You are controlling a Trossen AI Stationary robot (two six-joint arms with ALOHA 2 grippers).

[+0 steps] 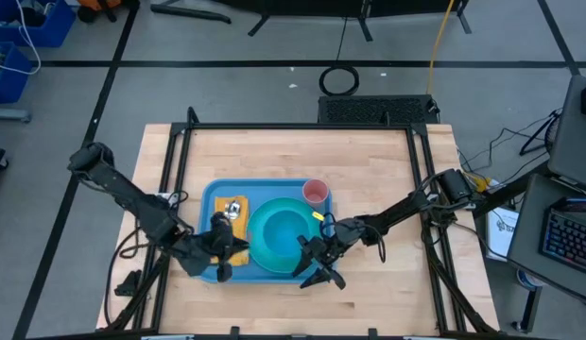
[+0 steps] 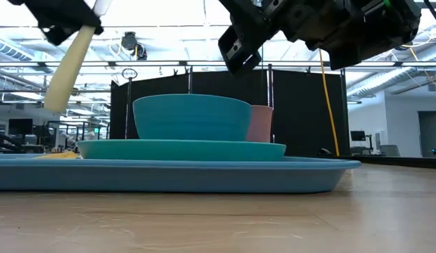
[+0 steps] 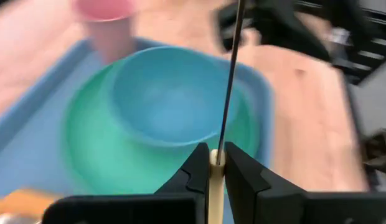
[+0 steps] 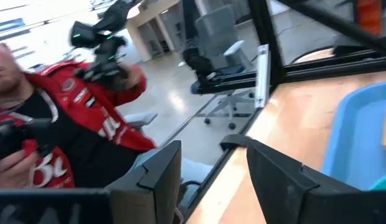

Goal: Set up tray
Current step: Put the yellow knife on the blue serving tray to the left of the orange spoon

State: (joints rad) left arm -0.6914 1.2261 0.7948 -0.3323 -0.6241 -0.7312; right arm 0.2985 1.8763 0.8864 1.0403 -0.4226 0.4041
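2 dark arms reach over a wooden table (image 1: pixel 369 170), 1 from each side. On the table lies the tray (image 1: pixel 210 198), light blue with a raised rim, toward the front middle of the tabletop in the high view. On the tray sits a round teal plate (image 1: pixel 258 251) with a blue bowl (image 1: pixel 284 227) on it, and a pink cup (image 1: pixel 315 193) stands at the tray's far right corner, just beside the plate. An orange napkin (image 1: pixel 238 217) lies on the tray's left part with a silver spoon on it.

The left gripper (image 3: pixel 216 163) hangs over the tray's left front part, its fingers pinched tight on a thin utensil with a cream handle (image 3: pixel 216 186); a slim dark shaft runs out from the handle over the bowl. In the low view the cream handle (image 2: pixel 69 65) slants in the air above the tray, clear of the plate.

The right gripper (image 1: pixel 312 266) hovers at the tray's right front corner, near the plate's rim, with its fingers (image 4: pixel 157 174) spread apart and nothing between them. Its wrist view looks past the table's edge to a person in a red jacket (image 4: pixel 87 124) and an office chair (image 4: pixel 218 31) in the room.
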